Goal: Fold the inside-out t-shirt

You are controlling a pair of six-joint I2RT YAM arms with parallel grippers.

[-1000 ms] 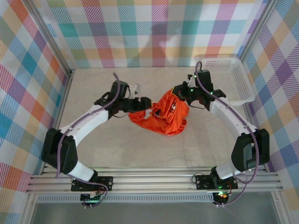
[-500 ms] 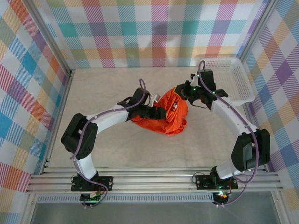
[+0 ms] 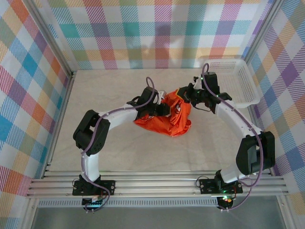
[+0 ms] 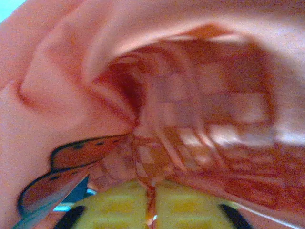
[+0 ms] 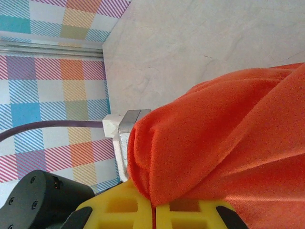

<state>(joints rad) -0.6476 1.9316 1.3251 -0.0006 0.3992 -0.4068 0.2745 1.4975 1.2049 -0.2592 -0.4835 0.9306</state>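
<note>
The inside-out t-shirt (image 3: 167, 122) is a bunched orange-red heap on the middle of the table. My right gripper (image 3: 184, 95) holds its upper right edge. In the right wrist view the yellow fingers (image 5: 124, 210) are shut with the t-shirt (image 5: 224, 148) pinched between them and draped over them. My left gripper (image 3: 163, 109) is pushed into the heap from the left. The left wrist view looks inside the t-shirt (image 4: 71, 71), where the yellow fingers (image 4: 114, 207) are shut on a thin pinch of the cloth. A dark-outlined print (image 4: 71, 152) shows through at the left.
A white plastic basket (image 3: 244, 82) stands at the back right, close behind my right arm. Checked walls enclose the table on three sides. A white and grey part of the left wrist (image 5: 121, 131) sits right beside the fold that my right gripper holds.
My left arm has swung right and reached into the t-shirt, and its jaws have shut on cloth there. The right gripper has kept its hold and place.
</note>
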